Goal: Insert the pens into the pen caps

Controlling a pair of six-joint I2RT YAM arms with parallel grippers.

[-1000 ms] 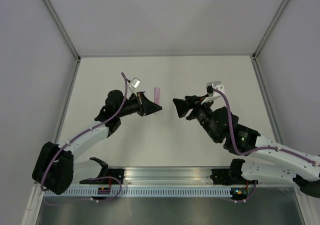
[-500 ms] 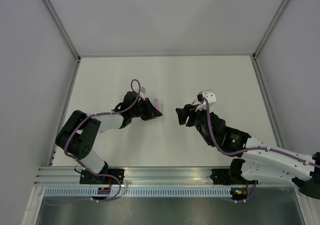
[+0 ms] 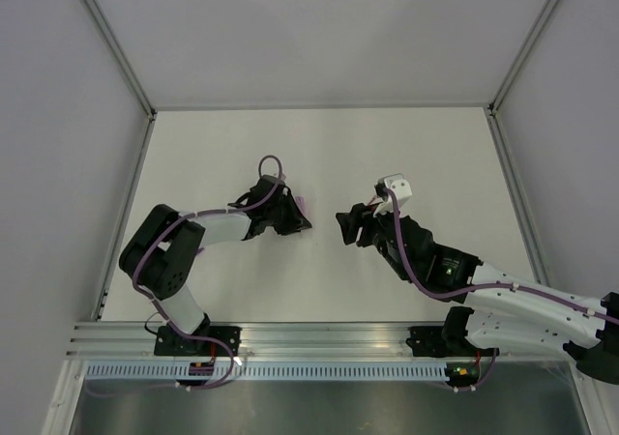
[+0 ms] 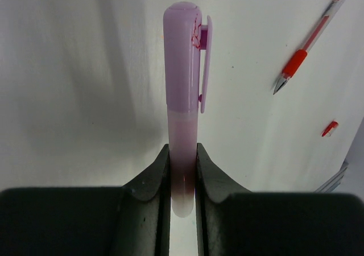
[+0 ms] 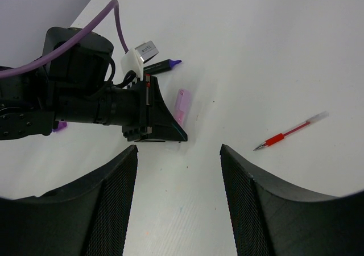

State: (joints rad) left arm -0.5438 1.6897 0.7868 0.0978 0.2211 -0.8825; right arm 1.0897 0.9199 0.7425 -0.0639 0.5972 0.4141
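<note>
White worktop [image 3: 319, 290], boxed in by pale grey walls. Pinched narrow between left jaws: pink pen [image 4: 183, 136], gripped low on the barrel, matching pink cap [image 4: 183, 57] seated over the far end, clip turned right. Held low over the worktop; contact with it impossible to tell. Right jaws spread wide, holding nothing, facing left jaws across a gap. Lying flat off to one side: red pen [image 5: 290, 132], uncapped, tip bare, small red cap [image 4: 329, 128] nearby but apart. Beyond the left wrist, dark purple pen [image 5: 161, 66], tip exposed.
</note>
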